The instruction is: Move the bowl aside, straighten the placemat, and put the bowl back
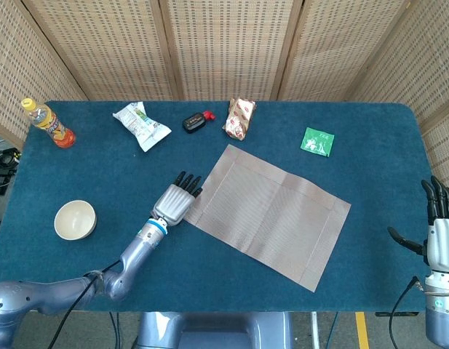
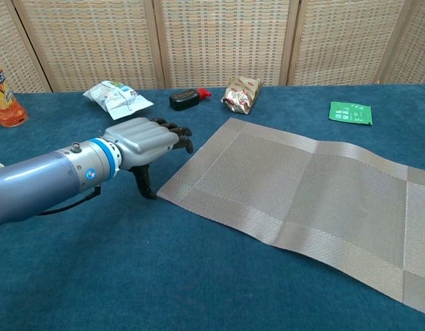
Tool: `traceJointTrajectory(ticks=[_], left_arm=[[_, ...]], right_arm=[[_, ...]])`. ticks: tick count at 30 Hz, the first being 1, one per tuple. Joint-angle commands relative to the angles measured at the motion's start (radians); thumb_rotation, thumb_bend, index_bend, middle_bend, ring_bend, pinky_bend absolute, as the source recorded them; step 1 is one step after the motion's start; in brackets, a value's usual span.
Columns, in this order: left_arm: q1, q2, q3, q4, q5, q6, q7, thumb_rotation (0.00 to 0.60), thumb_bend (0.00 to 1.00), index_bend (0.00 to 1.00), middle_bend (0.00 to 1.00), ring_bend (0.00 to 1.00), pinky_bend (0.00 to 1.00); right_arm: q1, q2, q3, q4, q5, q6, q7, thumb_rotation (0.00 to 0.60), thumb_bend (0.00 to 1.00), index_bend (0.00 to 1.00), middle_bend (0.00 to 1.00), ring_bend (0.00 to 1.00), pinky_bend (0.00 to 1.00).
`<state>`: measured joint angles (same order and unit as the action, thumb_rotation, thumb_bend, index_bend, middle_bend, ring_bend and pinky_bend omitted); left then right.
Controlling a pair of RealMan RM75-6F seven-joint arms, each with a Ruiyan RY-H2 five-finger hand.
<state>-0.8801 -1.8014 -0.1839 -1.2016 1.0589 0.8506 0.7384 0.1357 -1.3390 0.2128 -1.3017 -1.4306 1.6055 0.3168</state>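
The placemat (image 1: 268, 215) lies askew in the middle of the blue counter (image 1: 209, 291), its long sides running diagonally, one corner pointing at the near edge. The bowl (image 1: 74, 219) sits well to the left of it, near the counter's left edge, upright and alone.

The left hand (image 1: 175, 203) reaches low over the counter at the mat's left corner, palm down. Its fingers (image 2: 172, 130) are slightly spread and hold nothing; in the chest view the thumb points down just beside the mat's edge, though contact cannot be told.

The right hand (image 1: 442, 231) hovers at the far right edge, fingers apart and pointing forward, holding nothing.

Along the back sit a bottle (image 1: 48, 123), a white packet (image 1: 140, 125), a black device (image 1: 195, 121), a brown snack bag (image 1: 239, 118) and a green sachet (image 1: 316, 142).
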Motion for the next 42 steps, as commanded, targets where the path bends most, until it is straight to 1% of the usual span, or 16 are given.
traceJointTrajectory(ticks=[1,6,7,9,11,14,18,21,25,27,31,33,38,42], left_arm=[[-0.013,-0.017,0.006,0.013,-0.008,-0.004,0.011,0.6,0.13,0.18,0.0,0.0,0.0],[-0.029,-0.047,0.012,0.042,-0.021,-0.008,0.023,0.6,0.13,0.2,0.0,0.0,0.0],[-0.032,-0.054,0.012,0.051,-0.024,-0.007,0.024,0.6,0.14,0.21,0.0,0.0,0.0],[-0.038,-0.068,0.013,0.069,-0.028,-0.008,0.024,0.6,0.21,0.23,0.0,0.0,0.0],[-0.042,-0.08,0.014,0.086,-0.026,-0.006,0.022,0.6,0.31,0.25,0.0,0.0,0.0],[-0.045,-0.096,0.015,0.107,-0.004,0.011,0.002,0.6,0.39,0.27,0.0,0.0,0.0],[-0.042,-0.111,0.025,0.126,0.076,0.061,-0.069,0.6,0.4,0.28,0.0,0.0,0.0],[-0.04,-0.116,0.031,0.136,0.132,0.096,-0.123,0.6,0.4,0.3,0.0,0.0,0.0],[-0.033,-0.13,0.052,0.18,0.232,0.153,-0.252,0.6,0.4,0.33,0.0,0.0,0.0],[-0.031,-0.133,0.063,0.203,0.263,0.161,-0.283,0.6,0.4,0.35,0.0,0.0,0.0],[-0.031,-0.141,0.063,0.224,0.269,0.15,-0.301,0.6,0.4,0.37,0.0,0.0,0.0],[-0.032,-0.146,0.061,0.232,0.27,0.147,-0.302,0.6,0.4,0.4,0.0,0.0,0.0],[-0.035,-0.173,0.054,0.258,0.281,0.148,-0.311,0.6,0.4,0.55,0.0,0.0,0.0],[-0.032,-0.179,0.052,0.269,0.291,0.154,-0.317,0.6,0.4,0.61,0.0,0.0,0.0]], right_arm=[[-0.001,0.002,0.002,-0.001,0.002,-0.002,0.007,0.6,0.17,0.03,0.0,0.0,0.0],[-0.002,0.005,0.006,-0.002,0.002,-0.003,0.022,0.6,0.17,0.03,0.0,0.0,0.0],[-0.002,0.005,0.007,-0.002,0.003,-0.004,0.025,0.6,0.17,0.03,0.0,0.0,0.0],[-0.003,0.006,0.008,-0.003,0.003,-0.005,0.032,0.6,0.17,0.03,0.0,0.0,0.0],[-0.004,0.007,0.009,-0.004,0.002,-0.003,0.037,0.6,0.16,0.03,0.0,0.0,0.0],[-0.005,0.006,0.012,-0.003,-0.002,0.006,0.043,0.6,0.17,0.03,0.0,0.0,0.0],[-0.007,0.003,0.014,-0.001,-0.006,0.013,0.05,0.6,0.17,0.03,0.0,0.0,0.0],[-0.007,0.002,0.014,-0.001,-0.007,0.012,0.051,0.6,0.17,0.03,0.0,0.0,0.0],[-0.009,0.003,0.012,-0.006,-0.013,0.017,0.052,0.6,0.16,0.03,0.0,0.0,0.0],[-0.009,0.003,0.012,-0.009,-0.015,0.019,0.052,0.6,0.16,0.03,0.0,0.0,0.0],[-0.009,0.005,0.011,-0.012,-0.014,0.014,0.056,0.6,0.17,0.03,0.0,0.0,0.0],[-0.01,0.007,0.011,-0.014,-0.014,0.013,0.059,0.6,0.16,0.03,0.0,0.0,0.0],[-0.01,0.012,0.011,-0.019,-0.015,0.01,0.072,0.6,0.16,0.03,0.0,0.0,0.0],[-0.011,0.015,0.009,-0.024,-0.019,0.008,0.082,0.6,0.16,0.03,0.0,0.0,0.0]])
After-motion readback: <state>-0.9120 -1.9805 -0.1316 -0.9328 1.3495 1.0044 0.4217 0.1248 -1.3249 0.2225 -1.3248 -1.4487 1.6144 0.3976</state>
